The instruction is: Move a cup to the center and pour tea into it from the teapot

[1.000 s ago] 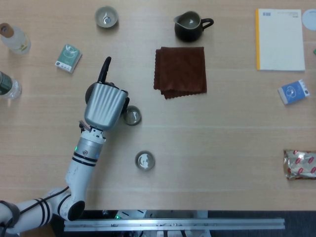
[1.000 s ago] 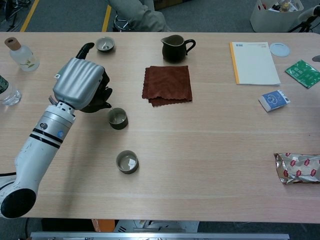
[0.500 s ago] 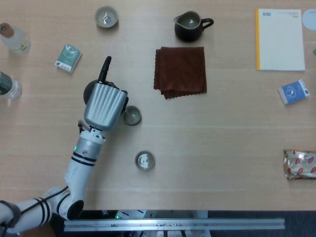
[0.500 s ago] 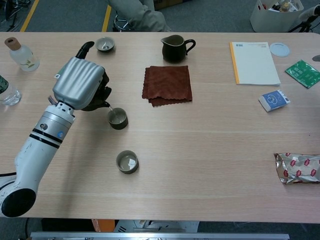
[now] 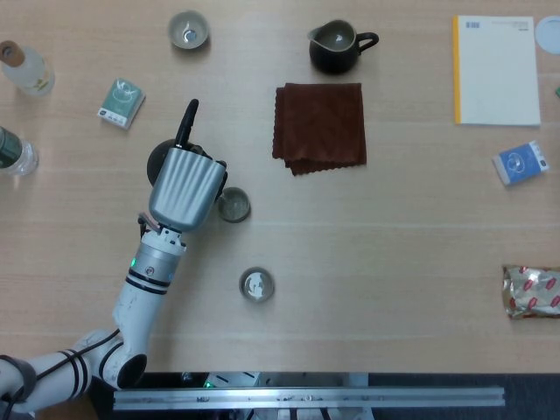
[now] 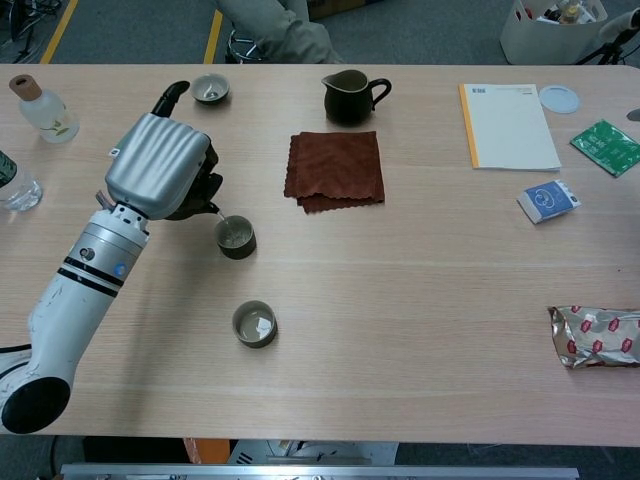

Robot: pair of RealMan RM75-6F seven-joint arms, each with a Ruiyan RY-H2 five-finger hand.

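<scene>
- My left hand [image 6: 160, 170] is wrapped around the dark teapot [image 5: 166, 156], which it mostly hides; only the long handle sticking out toward 12 o'clock and a bit of dark body show past my knuckles.
- The teapot is tipped toward 3 o'clock, and in the chest view a thin pale stream appears to run from the spout into the cup [image 6: 237, 237] just beside my hand.
- That cup sits left of the tabletop [image 5: 394, 236] middle rather than dead centre, at about 7 o'clock from the folded brown cloth [image 5: 320, 127]. By my judgement the move is done and the pour is under way.
- I cannot tell how full the cup is; its inside looks pale and wet, nothing more.
- What is left, as I judge it: finish the pour, tip the teapot back upright, and set it down clear of the cup.
- A second cup [image 5: 256, 285] stands at 5 o'clock from the first, well apart, and a third cup [image 5: 188, 29] sits near the far edge at 12 o'clock from my hand.
- A dark pitcher [image 5: 336, 46] stands at 12 o'clock from the cloth, untouched.
- My right hand shows in neither view.
</scene>
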